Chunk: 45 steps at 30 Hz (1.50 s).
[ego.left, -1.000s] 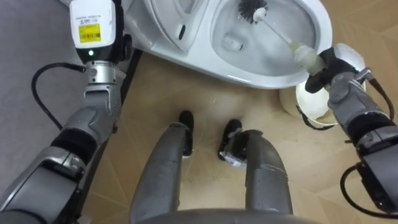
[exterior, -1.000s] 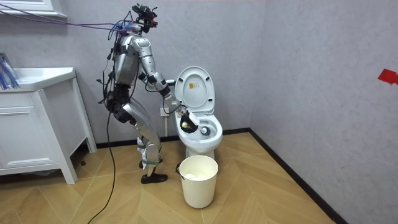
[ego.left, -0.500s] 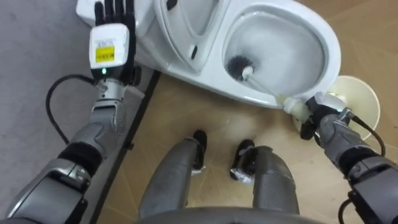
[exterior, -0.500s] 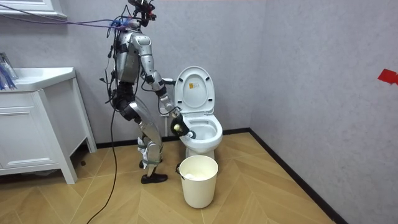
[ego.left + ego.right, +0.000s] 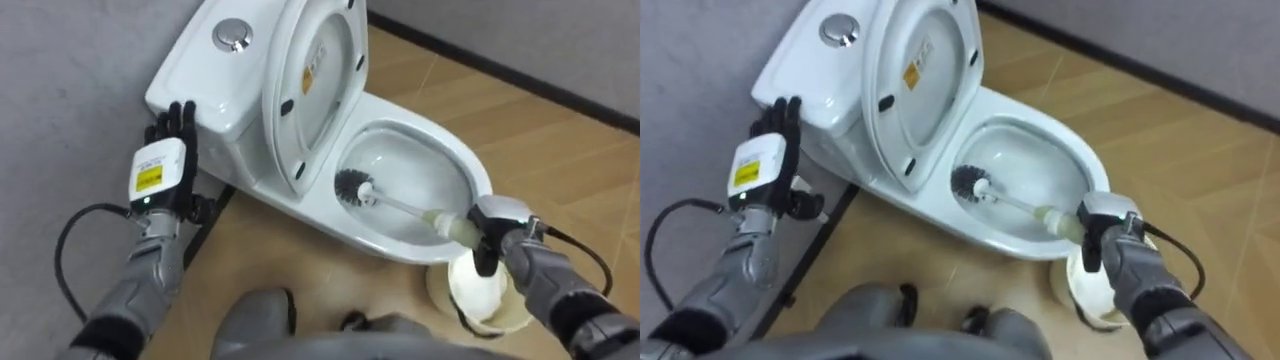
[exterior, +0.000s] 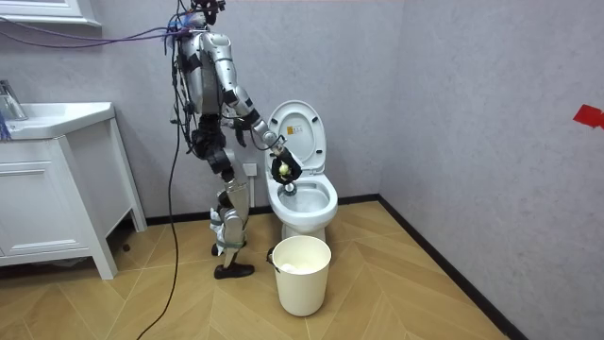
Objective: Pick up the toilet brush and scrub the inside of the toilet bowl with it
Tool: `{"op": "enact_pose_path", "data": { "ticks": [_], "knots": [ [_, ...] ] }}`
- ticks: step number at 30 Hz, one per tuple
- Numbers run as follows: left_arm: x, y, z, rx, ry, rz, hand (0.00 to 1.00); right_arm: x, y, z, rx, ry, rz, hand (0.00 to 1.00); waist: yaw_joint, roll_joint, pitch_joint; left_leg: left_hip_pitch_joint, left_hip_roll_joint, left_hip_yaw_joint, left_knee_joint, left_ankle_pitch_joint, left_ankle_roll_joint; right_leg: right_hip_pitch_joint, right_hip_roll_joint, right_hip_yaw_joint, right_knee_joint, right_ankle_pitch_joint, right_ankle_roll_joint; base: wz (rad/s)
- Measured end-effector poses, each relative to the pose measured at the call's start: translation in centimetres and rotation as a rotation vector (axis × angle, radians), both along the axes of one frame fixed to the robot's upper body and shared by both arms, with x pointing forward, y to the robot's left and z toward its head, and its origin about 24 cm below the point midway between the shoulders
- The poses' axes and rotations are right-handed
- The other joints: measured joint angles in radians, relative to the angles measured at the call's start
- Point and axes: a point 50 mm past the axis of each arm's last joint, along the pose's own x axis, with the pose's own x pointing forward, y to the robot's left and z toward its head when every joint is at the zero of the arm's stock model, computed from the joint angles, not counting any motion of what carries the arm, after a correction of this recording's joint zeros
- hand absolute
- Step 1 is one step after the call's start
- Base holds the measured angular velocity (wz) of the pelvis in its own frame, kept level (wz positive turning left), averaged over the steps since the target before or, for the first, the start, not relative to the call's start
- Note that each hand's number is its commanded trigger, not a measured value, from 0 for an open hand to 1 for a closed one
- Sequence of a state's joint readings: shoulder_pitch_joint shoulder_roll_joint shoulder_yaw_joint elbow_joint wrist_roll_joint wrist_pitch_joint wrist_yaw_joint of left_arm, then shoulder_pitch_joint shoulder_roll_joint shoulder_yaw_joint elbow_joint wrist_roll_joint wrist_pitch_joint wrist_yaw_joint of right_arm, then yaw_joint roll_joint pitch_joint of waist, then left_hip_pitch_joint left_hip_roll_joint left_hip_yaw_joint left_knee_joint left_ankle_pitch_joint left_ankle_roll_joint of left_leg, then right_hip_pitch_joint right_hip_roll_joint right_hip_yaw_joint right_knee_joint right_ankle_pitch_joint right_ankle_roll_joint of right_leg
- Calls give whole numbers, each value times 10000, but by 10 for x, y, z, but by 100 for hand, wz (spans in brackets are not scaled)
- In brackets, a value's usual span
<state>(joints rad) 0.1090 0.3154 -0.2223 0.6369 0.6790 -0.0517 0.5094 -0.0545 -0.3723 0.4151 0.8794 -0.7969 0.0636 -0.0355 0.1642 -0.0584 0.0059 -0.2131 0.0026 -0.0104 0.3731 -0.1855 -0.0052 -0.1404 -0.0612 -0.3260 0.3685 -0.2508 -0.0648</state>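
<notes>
- Left eye view, item one: brush. The right hand has its fingers curled round the handle at the front rim of the toilet. The bristle head sits low in the bowl, on the side nearest the raised lid.
- Left eye view, item two: left hand. Fingers straight, holding nothing, beside the tank (idle, and best left so).
- Room view: the robot stands upright on the room view's left of the toilet. A bucket sits on the floor just in front of the bowl.
- Right eye view: the handle slopes down from the rim to the head.
- Judged step: scrubbing the bowl. Press the bristles to the wall, sweep round under the rim, hold the grip firm and move slowly to avoid splashes.
</notes>
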Motion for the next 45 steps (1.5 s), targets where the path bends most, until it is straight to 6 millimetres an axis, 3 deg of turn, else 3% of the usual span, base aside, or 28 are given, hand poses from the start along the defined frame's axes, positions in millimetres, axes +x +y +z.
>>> {"op": "enact_pose_path", "data": {
  "ticks": [5,10,18,21,25,28,31,33,36,38,45],
  "knots": [
    [-39,16,-8,-520,738,1437,0,-38,-5,-11,139,762,-466,100,83,12,0,891,-110,-212,-663,-11,9,1031,74,-132,-816,76,149,11],
    [-57,19,-14,-1025,1066,2136,0,-57,-4,-18,395,1335,-760,100,60,-9,13,1617,-169,-237,-996,-11,9,1753,126,3,-1320,66,207,3],
    [-84,22,-29,-1786,1775,3676,0,-94,-4,-32,1275,2016,-3038,100,-47,-78,-5,2409,-175,-190,-1533,-11,6,2482,225,190,-1745,64,234,-2],
    [-102,21,-38,-1788,2482,4214,0,-112,0,-38,1612,2442,-3842,100,-289,-72,-14,2451,-177,-193,-1538,-17,-3,2603,259,240,-1903,69,230,4],
    [-122,18,-49,-1906,3626,4637,0,-135,3,-44,2159,2821,-5544,100,-527,103,-29,2598,-144,18,-1538,-27,-19,2777,286,361,-1991,80,226,-5],
    [-129,16,-55,-2303,4106,5020,0,-144,1,-45,2406,2891,-6402,100,-741,237,-7,2698,-138,68,-1555,-27,-19,2779,312,652,-1988,89,206,-17],
    [-138,15,-61,-2903,4494,5843,0,-154,2,-48,2594,3081,-7358,100,-875,430,-61,2997,-134,134,-1742,-27,-19,2843,327,1024,-1979,87,207,-26],
    [-140,18,-62,-3254,4561,6369,0,-159,6,-49,2747,3167,-7819,100,-1039,404,-59,3082,-127,199,-1802,-26,-17,2854,339,1108,-1970,87,207,-18],
    [-144,20,-63,-3495,4759,6768,0,-169,10,-51,3037,3086,-8783,100,-1165,382,-60,3308,-93,424,-1985,-26,-16,2847,409,1611,-1953,90,205,-30],
    [-143,21,-63,-3599,4772,6917,0,-172,10,-51,3205,2972,-9285,100,-1460,354,-53,3408,-85,530,-2076,-27,-14,2827,446,1897,-1956,112,225,-22],
    [-129,16,-66,-4078,4968,6542,0,-169,14,-52,3488,2969,-9472,100,-2057,263,-31,3487,-72,662,-2076,-52,24,2621,485,2491,-1786,163,254,-25]
  ]
}}
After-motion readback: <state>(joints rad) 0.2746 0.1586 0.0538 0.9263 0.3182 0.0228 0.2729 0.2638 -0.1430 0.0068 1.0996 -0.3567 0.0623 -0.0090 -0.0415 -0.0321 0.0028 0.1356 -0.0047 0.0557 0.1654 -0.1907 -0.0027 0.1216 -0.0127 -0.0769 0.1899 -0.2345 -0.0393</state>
